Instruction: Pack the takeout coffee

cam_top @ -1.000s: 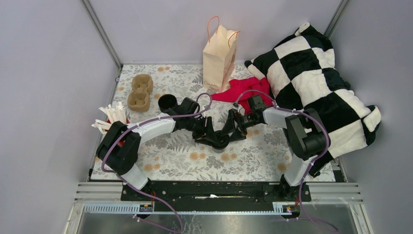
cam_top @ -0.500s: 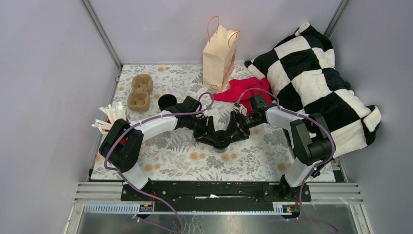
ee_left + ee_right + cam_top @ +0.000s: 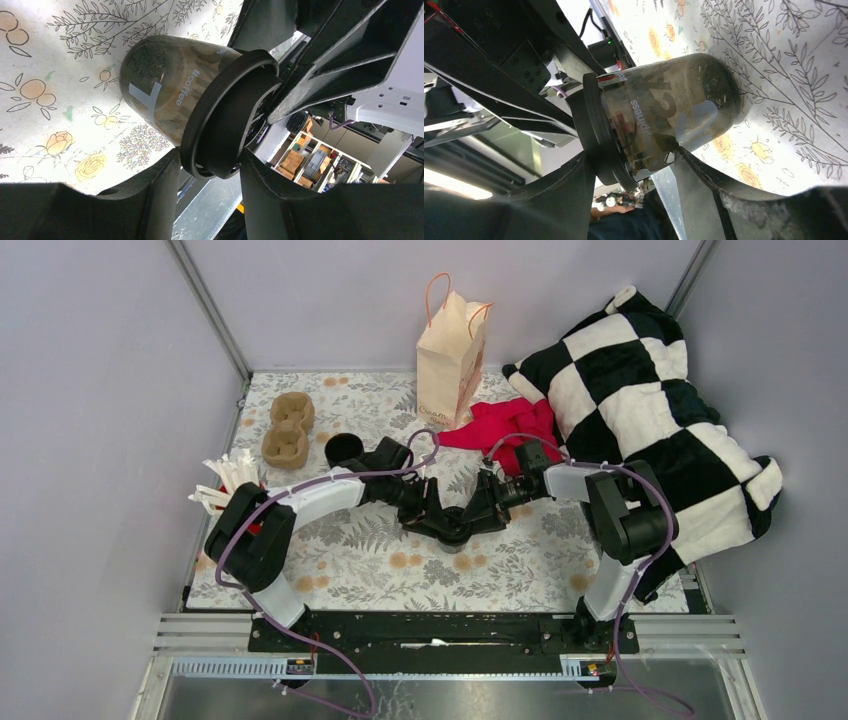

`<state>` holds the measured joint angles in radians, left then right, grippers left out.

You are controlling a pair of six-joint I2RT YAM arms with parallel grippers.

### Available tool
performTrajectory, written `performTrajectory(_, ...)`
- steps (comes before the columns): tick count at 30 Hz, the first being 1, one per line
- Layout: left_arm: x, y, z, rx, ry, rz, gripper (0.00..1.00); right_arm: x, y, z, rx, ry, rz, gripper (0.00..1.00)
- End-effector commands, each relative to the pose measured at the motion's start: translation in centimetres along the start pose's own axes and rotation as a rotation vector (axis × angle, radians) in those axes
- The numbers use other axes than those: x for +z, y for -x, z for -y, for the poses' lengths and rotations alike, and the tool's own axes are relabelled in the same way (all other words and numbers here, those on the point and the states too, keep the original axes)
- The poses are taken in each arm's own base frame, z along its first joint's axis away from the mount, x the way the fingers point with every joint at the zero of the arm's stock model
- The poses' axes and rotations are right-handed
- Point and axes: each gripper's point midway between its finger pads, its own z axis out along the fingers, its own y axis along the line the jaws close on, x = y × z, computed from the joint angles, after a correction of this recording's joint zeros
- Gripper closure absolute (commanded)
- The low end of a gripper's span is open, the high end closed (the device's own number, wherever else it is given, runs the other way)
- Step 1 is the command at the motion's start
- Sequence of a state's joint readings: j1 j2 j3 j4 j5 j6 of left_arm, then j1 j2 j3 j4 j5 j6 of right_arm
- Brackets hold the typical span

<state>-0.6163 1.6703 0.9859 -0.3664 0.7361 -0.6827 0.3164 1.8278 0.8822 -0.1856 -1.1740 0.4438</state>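
- Coffee cup (image 3: pixel 449 531) with a black lid (image 3: pixel 230 120) is at mid-table over the flowered cloth (image 3: pixel 350 550), between the two grippers. Cannot tell whether its base rests on the cloth or hangs just above it.
- Left gripper (image 3: pixel 210 165) is at the cup's left side. Its two fingers pinch the cup at the lid rim, one on each side.
- Right gripper (image 3: pixel 631 155) is at the cup's right side. Its fingers straddle the cup wall just under the lid, very close. Cannot tell whether they press the cup or stand just clear of it.
- Paper bag (image 3: pixel 450 360) stands upright at the far edge, well apart from the cup.
- Cardboard tray (image 3: pixel 288 428) lies far left.
- Red cup of straws (image 3: pixel 228 480) is at the left edge.
- Red rag (image 3: pixel 500 425) lies between the bag and the checkered pillow (image 3: pixel 640 390).
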Motion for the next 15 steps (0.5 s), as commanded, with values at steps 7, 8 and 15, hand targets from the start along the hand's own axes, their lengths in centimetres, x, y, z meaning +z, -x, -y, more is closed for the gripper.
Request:
performTrajectory(7,0.6,-1.8,-10.8,-0.067,0.432,-0.019,0.53,-2.1,0.3,-1.1,-0.168,-0.217,0.121,0.11)
performTrajectory(8,0.6,-1.7,-10.7,-0.067,0.431,-0.018,0.53,-2.2,0.2,-1.5,-0.184,-0.208,0.115,0.10)
performTrajectory(15,0.5,-1.5,-10.6,-0.059,0.435,-0.011,0.53,-1.7,0.1,-1.0,-0.197,-0.197,0.070,0.17)
